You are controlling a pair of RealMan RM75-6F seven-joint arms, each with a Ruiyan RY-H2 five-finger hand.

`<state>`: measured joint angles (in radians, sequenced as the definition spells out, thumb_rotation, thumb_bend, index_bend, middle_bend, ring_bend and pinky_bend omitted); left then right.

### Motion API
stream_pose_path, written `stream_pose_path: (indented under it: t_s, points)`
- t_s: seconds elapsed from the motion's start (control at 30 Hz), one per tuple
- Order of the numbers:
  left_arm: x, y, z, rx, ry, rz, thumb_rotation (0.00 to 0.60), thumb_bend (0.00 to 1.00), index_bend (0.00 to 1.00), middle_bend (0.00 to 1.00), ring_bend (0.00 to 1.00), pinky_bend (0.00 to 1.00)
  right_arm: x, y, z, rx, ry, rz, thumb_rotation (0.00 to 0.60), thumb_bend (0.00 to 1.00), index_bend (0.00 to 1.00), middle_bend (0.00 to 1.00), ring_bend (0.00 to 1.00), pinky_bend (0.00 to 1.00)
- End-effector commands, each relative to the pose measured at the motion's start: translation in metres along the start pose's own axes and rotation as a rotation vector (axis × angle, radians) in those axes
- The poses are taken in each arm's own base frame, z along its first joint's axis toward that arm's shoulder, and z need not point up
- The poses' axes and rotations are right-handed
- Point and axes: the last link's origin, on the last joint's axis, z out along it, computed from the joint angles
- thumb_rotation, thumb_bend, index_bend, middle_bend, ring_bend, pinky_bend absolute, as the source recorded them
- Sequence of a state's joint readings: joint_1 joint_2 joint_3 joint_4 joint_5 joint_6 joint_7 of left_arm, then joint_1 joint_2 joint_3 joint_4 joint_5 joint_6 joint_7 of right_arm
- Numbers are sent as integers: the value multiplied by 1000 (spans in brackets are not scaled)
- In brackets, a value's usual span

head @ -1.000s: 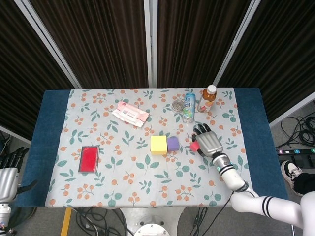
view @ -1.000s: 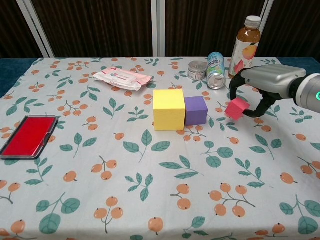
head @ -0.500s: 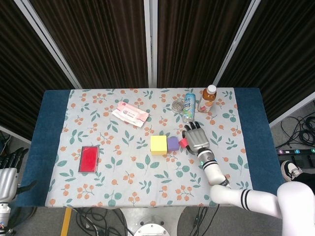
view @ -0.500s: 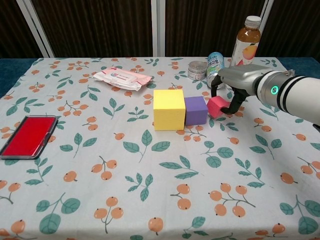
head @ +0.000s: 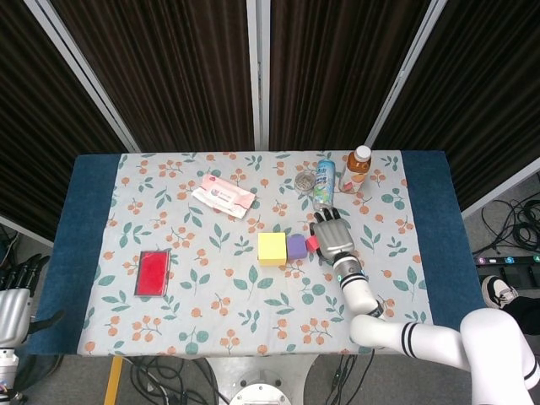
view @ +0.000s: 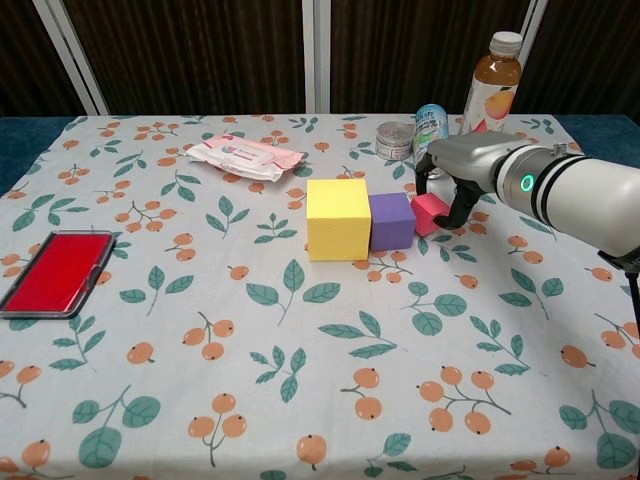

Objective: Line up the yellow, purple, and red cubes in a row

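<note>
Yellow cube (view: 338,218) and purple cube (view: 391,220) are found touching on the counter (view: 300,380), just to the left of the right hand (view: 452,180), and against the purple one the red cube (view: 430,213) has now been brought. A second ago that red cube was carried well to the right of the pair and clear of the cloth; half a second ago it was close beside the purple cube; now it appears to be set down at that cube's right side, touching it or very nearly. By this the row of three is judged to be all but made, with only the release and perhaps a small squaring-up left.

The right hand is still curled around the red cube, which is pinched between thumb and fingers (view: 455,212), so the cube is counted as grasped, not let go. Behind the hand a can (view: 431,127) and a bottle (view: 493,84) are stood near, and care in withdrawal is called for. The left hand (head: 12,295) is seen hanging off the counter's far left edge; it is spread, not clenched.
</note>
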<state>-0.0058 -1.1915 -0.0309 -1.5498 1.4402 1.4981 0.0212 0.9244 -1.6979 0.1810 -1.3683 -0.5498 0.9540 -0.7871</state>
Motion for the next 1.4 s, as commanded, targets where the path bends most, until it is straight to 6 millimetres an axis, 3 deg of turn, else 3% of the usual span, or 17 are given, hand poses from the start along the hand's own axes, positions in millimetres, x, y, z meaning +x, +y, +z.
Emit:
stream_pose_path:
  t_s: [0.03, 0.5, 0.8, 1.03, 1.4]
  points:
    - [0, -1, 0, 2, 0, 0, 600, 138, 165, 192, 141, 156, 0, -2, 0, 1, -3, -3, 600, 267, 409, 118, 0, 0]
    - [-1, -2, -1, 2, 0, -5, 600, 138, 165, 192, 141, 156, 0, -3, -5, 4, -8, 1, 600, 212, 303, 104, 0, 0]
    - [-1, -1, 0, -2, 1, -6, 600, 138, 165, 192, 141, 156, 13, 24, -24, 5, 18, 43, 600, 214, 273, 85, 0, 0]
    - [0, 2, 1, -12, 2, -3, 600, 137, 166, 192, 141, 156, 4, 49, -41, -1, -34, 36, 600, 220, 273, 57, 0, 0]
    - [2, 4, -2, -9, 4, 3, 600, 138, 165, 192, 141, 156, -12, 42, -34, 31, -68, 77, 600, 226, 246, 11, 0, 0]
